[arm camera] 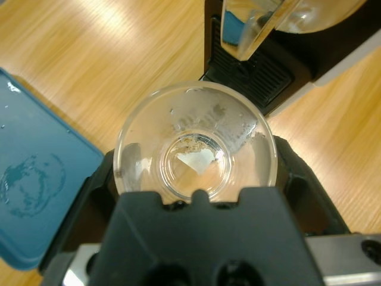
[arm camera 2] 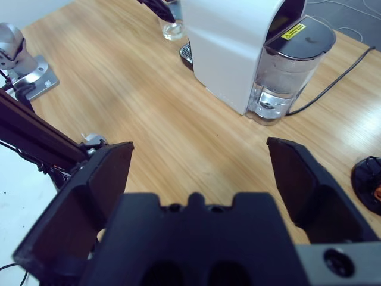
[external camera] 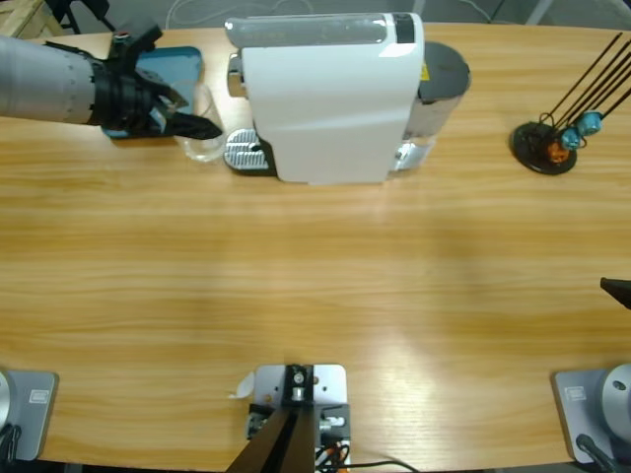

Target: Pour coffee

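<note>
1. The left arm comes in from the table's upper-left edge in the high view, its left gripper (external camera: 187, 126) clamped around a clear glass cup (external camera: 204, 133), one black jaw on each side of the wall.
2. Down the left wrist view, the glass cup (arm camera: 196, 140) stands upright between those jaws, rim facing the camera, droplets smeared on its inner wall.
3. There is no coffee in the cup, only water drops on the glass.
4. The cup sits just beside the metal drip tray (external camera: 244, 153) of the white coffee machine (external camera: 330, 94), on the tray's left in the high view.
5. Behind the left gripper lies a blue tray (external camera: 175, 67), wet with drops in the wrist view (arm camera: 36, 179).
6. The right gripper (arm camera 2: 199, 173) hangs above the table with its jaws spread wide and nothing between them; only a dark tip (external camera: 617, 292) of it shows at the right edge from above.
7. Its view takes in the machine's water tank (arm camera 2: 286, 71) and power cable (arm camera 2: 339, 77).
8. A black pod stand (external camera: 545, 146) with blue and orange pods sits far right.
</note>
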Tool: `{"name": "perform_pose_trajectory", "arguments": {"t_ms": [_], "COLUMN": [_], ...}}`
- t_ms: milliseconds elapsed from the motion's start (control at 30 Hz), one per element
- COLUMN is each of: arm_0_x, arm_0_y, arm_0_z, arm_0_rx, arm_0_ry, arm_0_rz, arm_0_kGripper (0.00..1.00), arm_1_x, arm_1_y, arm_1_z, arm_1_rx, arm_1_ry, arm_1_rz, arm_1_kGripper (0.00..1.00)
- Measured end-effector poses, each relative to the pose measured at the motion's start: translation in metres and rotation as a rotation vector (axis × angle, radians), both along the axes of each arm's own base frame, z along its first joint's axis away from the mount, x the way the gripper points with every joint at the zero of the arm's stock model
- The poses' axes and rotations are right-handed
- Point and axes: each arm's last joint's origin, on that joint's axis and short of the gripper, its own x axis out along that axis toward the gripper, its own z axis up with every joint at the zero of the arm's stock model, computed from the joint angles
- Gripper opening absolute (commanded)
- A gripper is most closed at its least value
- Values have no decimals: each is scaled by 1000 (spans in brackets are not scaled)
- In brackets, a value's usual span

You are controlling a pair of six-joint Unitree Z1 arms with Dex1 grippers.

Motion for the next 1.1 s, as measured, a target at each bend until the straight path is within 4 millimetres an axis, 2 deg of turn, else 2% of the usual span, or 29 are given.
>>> {"name": "perform_pose_trajectory", "arguments": {"t_ms": [267,533,567,633,767,833,867,933,967,1100], "arm_0_x": [12,24,24,26,27,27,27,26,27,27], "arm_0_y": [-18,-34,-35,-36,-39,-41,-41,-43,-44,-46], "arm_0_z": [-13,-17,-18,-19,-24,-26,-26,-27,-27,-27], "arm_0_rx": [18,18,18,20,27,30,30,30,30,30], "arm_0_ry": [25,24,24,26,36,39,40,40,40,39], "arm_0_rz": [-22,-38,-38,-40,-43,-47,-49,-54,-55,-57], "arm_0_kGripper": [98,120,171,434,543,630,694,938,987,1000], "arm_1_x": [0,0,0,0,-1,-1,-1,-2,-2,-3], "arm_1_y": [0,0,0,0,-1,-1,-2,-2,-2,-3], "arm_1_z": [0,-1,0,0,0,0,0,0,0,0], "arm_1_rx": [1,1,2,4,8,10,11,13,14,17], "arm_1_ry": [-1,-1,-1,-3,-6,-8,-9,-11,-12,-15], "arm_1_rz": [0,0,0,0,0,0,0,0,0,0], "arm_1_kGripper": [977,977,977,977,977,977,977,977,977,977]}}
